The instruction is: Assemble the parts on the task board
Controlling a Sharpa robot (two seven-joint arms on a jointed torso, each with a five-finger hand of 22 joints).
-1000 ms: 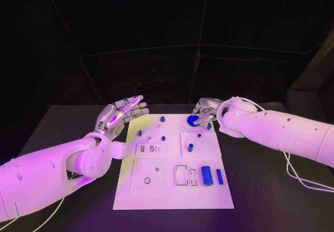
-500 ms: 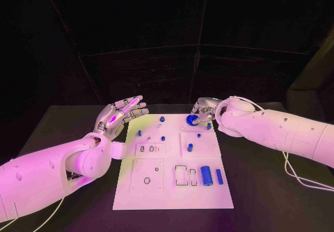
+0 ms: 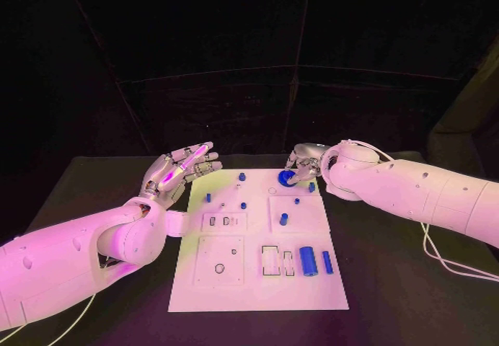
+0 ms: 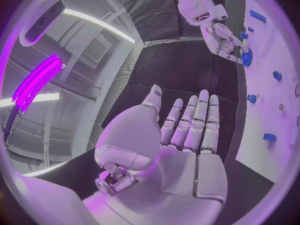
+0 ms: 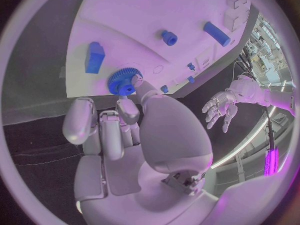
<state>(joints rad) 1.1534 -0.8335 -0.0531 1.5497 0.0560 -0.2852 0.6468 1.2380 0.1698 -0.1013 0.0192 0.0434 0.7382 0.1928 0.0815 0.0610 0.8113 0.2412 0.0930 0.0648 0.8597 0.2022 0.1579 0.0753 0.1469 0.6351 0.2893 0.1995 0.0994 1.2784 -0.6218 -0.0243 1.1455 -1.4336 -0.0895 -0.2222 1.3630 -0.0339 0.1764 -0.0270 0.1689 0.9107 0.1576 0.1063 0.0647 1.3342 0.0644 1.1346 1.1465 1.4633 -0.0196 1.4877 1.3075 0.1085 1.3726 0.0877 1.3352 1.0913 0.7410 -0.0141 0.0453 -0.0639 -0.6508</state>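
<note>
Head view: the right hand [image 3: 303,164] sits at the far end of the task board [image 3: 260,288], fingers pinched on a blue gear [image 3: 286,177] just over the plate. The left hand [image 3: 179,171] hangs beside the board's far left corner, palm sideways, fingers straight and apart, holding nothing.
Other parts: a blue cylinder [image 3: 308,262] and a slimmer blue bar [image 3: 327,262] lie near the board's front right; small blue pegs [image 3: 283,220] stand further up.
Left wrist view: left hand [image 4: 181,135] flat and bare; across the board the right hand [image 4: 225,42] holds the gear [image 4: 247,58].
Right wrist view: thumb and a fingertip [image 5: 128,105] sit at opposite sides of the gear's [image 5: 124,81] toothed rim, the hub free.
Handling: looks like light, stiff plastic; I'd guess the teeth give grip, but the hub is the tidier hold.
Hard to tell: whether the gear touches the board or sits on a post; the hand covers that spot.
</note>
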